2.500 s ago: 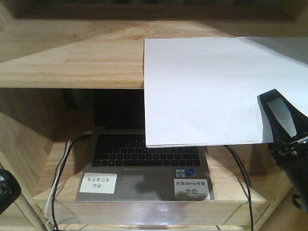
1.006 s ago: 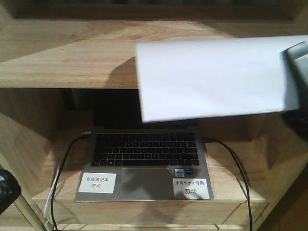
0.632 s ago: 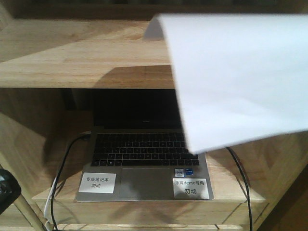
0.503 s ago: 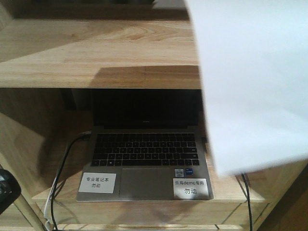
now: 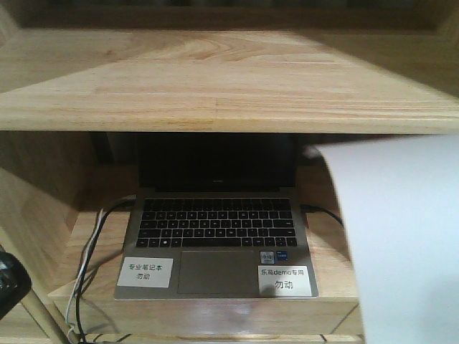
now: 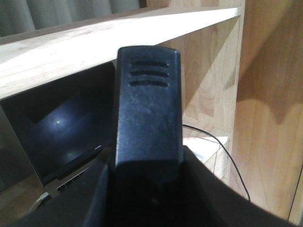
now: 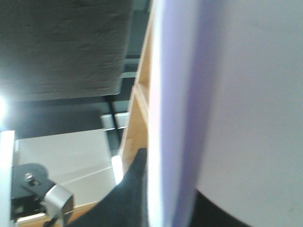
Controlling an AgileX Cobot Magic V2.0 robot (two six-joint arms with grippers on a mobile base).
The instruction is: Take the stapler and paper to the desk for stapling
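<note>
On the left, the left hand [image 6: 149, 184] is shut tight on one black stapler [image 6: 148, 109], which sticks straight up in the air in front of the shelf [image 5: 179, 79]. The shelf is light wood, and a grey curtain [image 6: 57, 14] shows behind it. On the lower board sits one open laptop [image 5: 215, 229] with two white labels [image 5: 145, 272] on its front corners. Two cables [image 5: 97, 223], one white and one black, drop down by its left side. One more black cable [image 5: 323, 211] comes out on the right. Far right, the right hand [image 7: 175, 208] is clamped on one white sheet of paper [image 5: 401, 244], held up in the air beside the laptop.
</note>
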